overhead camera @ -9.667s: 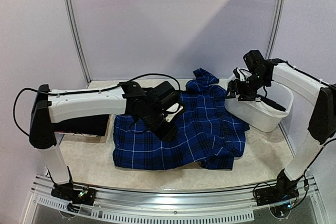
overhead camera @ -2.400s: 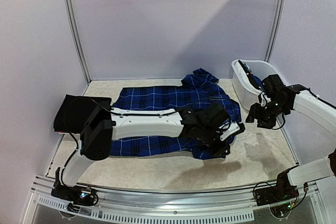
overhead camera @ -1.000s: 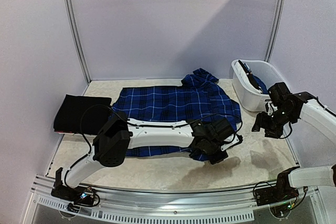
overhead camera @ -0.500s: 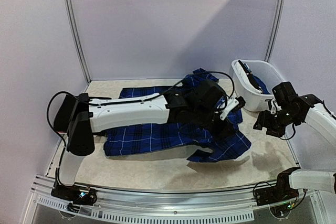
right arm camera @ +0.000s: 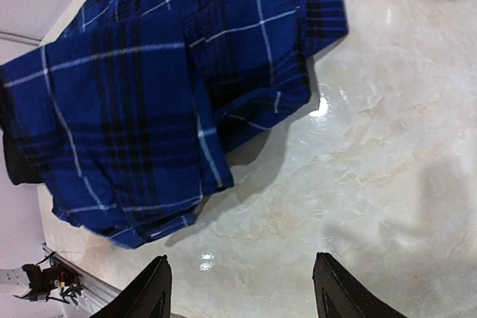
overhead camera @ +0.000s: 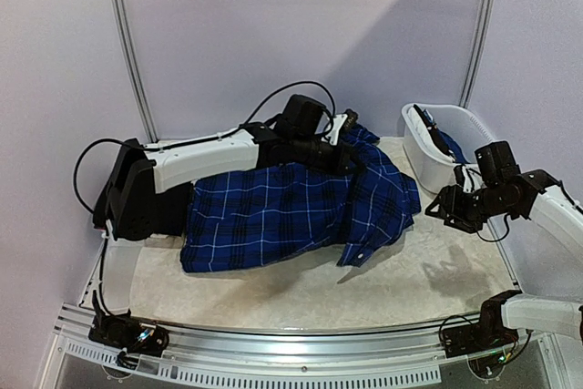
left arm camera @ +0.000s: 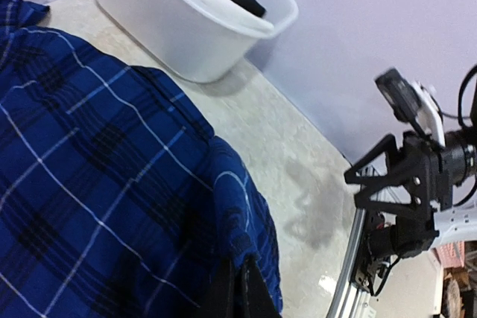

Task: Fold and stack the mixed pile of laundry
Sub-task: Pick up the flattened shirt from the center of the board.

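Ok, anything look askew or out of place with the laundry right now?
Yes. The blue plaid shirt is not lying flat: the left gripper is shut on its edge, pulled toward the back, so the cloth hangs bunched, and one cuff sticks out crookedly at the near right.

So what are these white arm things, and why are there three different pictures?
They are robot arms, a left arm and a right arm, bolted to a table. The wide picture comes from a fixed camera above and behind them; the other two come from a camera on each wrist. A blue plaid shirt lies on the table, near a white basket with something dark inside. The left tool is shut on a fold of the shirt, held up off the table. The right tool hangs open, holding nothing.
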